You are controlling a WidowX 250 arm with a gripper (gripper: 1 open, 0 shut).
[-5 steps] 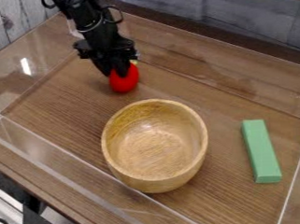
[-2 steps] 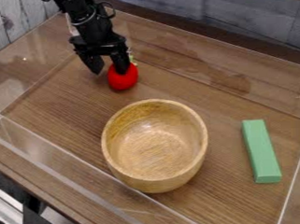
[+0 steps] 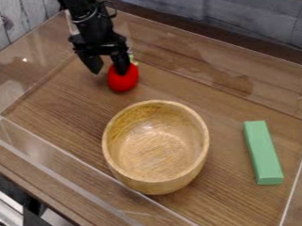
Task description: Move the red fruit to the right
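The red fruit (image 3: 123, 77) is a small red toy with a bit of green at its top, resting on the wooden table left of centre, toward the back. My black gripper (image 3: 104, 62) hangs just above and behind it, pointing steeply down. Its two fingers are spread apart, one to the left of the fruit and one at the fruit's upper edge. The gripper is open and nothing is pinched between the fingers.
A large round wooden bowl (image 3: 157, 171) stands in front of the fruit, near the middle. A green rectangular block (image 3: 261, 152) lies at the right. Clear acrylic walls (image 3: 30, 158) ring the table.
The fingers were closed around the red fruit a second ago; they have spread apart and let it go. The fruit rests on the table in about the same place.
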